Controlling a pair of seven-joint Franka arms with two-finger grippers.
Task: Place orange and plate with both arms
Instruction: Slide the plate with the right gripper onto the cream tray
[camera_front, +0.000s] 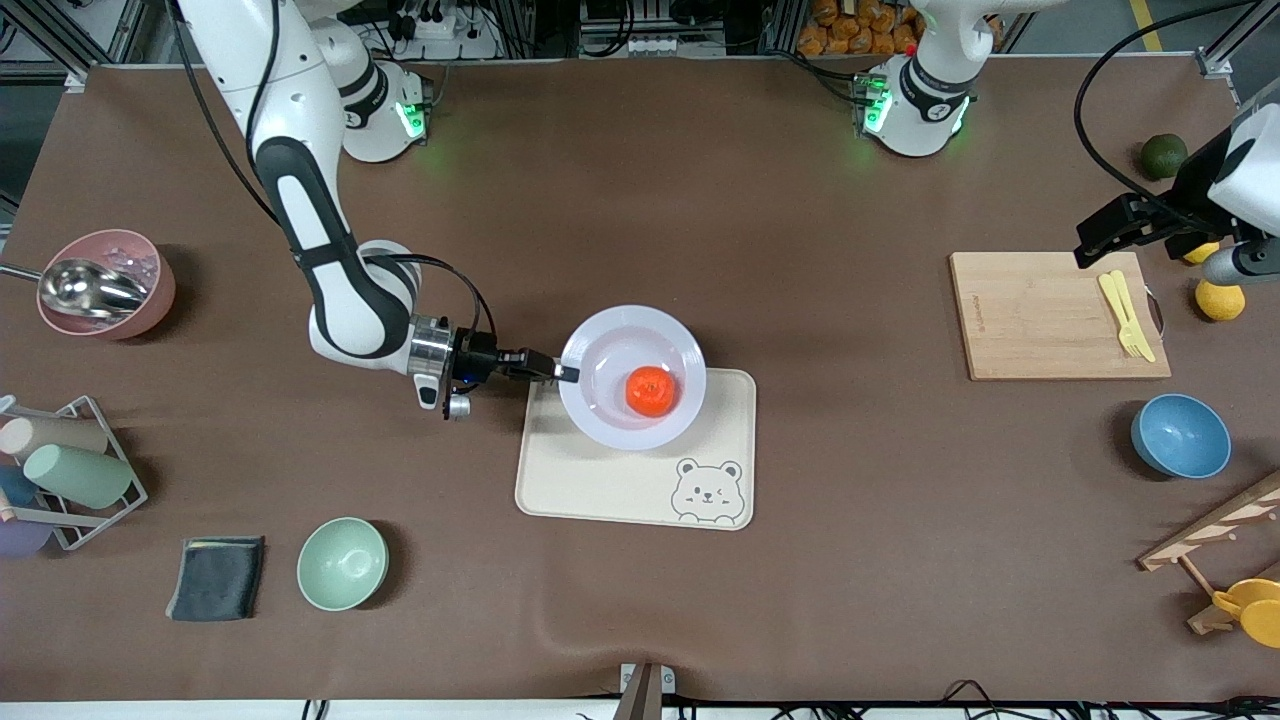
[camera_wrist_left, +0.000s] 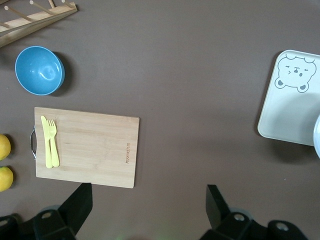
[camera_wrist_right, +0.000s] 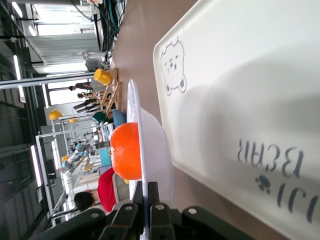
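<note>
The pale plate hangs tilted above the middle of the cream bear tray's edge that lies toward the robots' bases. The orange sits in the plate's well. My right gripper is shut on the plate's rim at the right arm's end. In the right wrist view its fingers pinch the thin rim of the plate, with the orange on it and the tray below. My left gripper waits open over the cutting board's edge, and it holds nothing.
A wooden cutting board with yellow cutlery, a blue bowl, lemons and a dark green fruit lie at the left arm's end. A mint bowl, grey cloth, cup rack and pink bowl lie at the right arm's end.
</note>
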